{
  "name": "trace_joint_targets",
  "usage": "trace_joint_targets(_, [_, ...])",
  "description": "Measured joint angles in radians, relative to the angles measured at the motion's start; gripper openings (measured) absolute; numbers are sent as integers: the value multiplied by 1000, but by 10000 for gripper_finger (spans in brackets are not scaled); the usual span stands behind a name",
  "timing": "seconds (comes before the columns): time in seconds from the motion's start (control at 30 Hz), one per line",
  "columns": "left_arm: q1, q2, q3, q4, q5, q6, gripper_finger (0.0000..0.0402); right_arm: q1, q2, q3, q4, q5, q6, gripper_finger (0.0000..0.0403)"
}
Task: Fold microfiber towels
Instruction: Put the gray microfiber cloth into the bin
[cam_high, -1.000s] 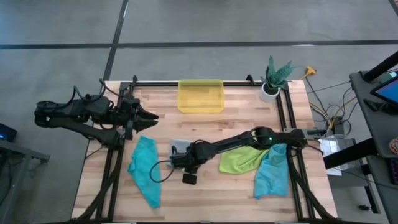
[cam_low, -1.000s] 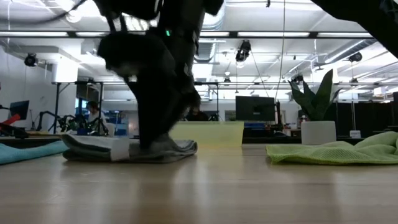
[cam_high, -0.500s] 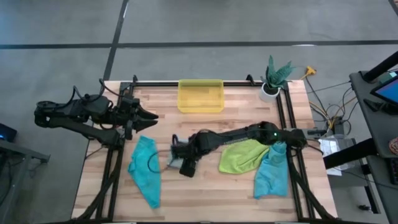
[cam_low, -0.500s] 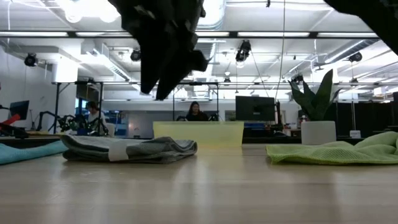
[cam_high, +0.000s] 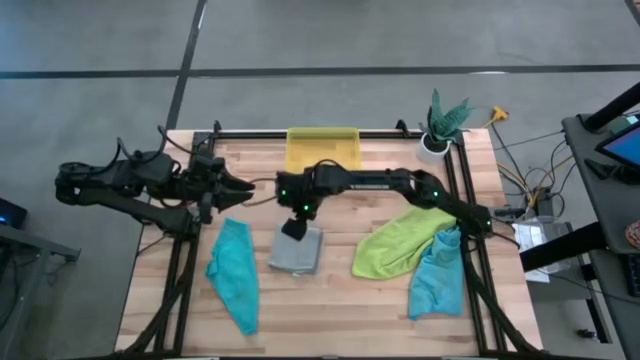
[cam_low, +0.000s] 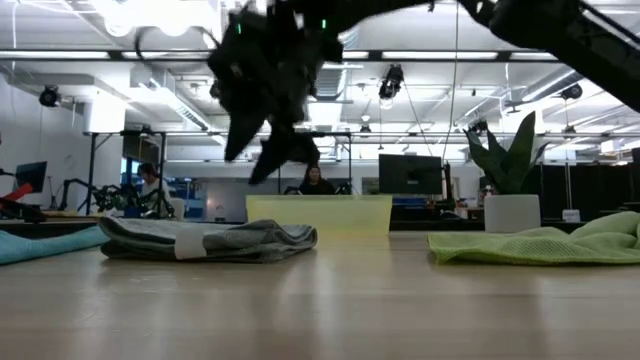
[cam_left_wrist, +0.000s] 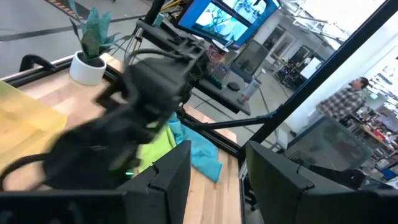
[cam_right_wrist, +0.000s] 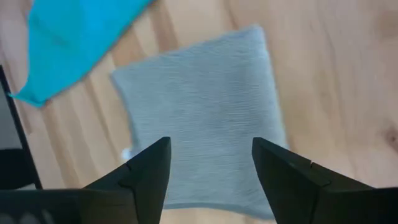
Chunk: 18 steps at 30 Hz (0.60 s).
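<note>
1. Microfiber towels: the grey towel (cam_high: 297, 250) lies folded into a flat rectangle near the table's middle, between the left teal towel (cam_high: 235, 272) and the lime green towel (cam_high: 392, 244).
2. It looks finished: a tidy layered pad in the low view, nothing touching it.
3. The left teal towel lies loose and unfolded at the near-left. The lime green towel is spread and rumpled right of centre, and the right teal towel (cam_high: 438, 275) touches its near-right edge. None of the three is folded.
4. Progress judgement: one of four done, three left.
5. Right gripper (cam_high: 294, 226) hangs just above the far edge of the grey towel, fingers spread wide and nothing between them. The right wrist view shows the grey cloth clear below the gap.
6. Left gripper (cam_high: 240, 186) waits at the far-left of the table, above the wood. Its fingers stand apart and hold nothing.
7. Yellow bin (cam_high: 322, 152) sits at the far edge, centre, with a potted plant (cam_high: 440, 126) at the far-right corner.
8. Likely next: pick one of the unfolded towels. Which one cannot be told.
</note>
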Motion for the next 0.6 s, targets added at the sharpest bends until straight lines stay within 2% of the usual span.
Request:
trace_joint_targets(0.1, [0,9,0,0,0,-7,140,-36,15,-41,27,-69,-34,234])
trace_joint_targets(0.3, [1,38,0,0,0,-53,140,-64,17,-94,119,-97,-119,251])
trace_joint_targets(0.47, [1,73,0,0,-1,-103,140,-57,19,-160,211,-156,-150,245])
trace_joint_targets(0.6, [1,103,0,0,-2,-133,140,-51,20,-223,221,-157,-178,237])
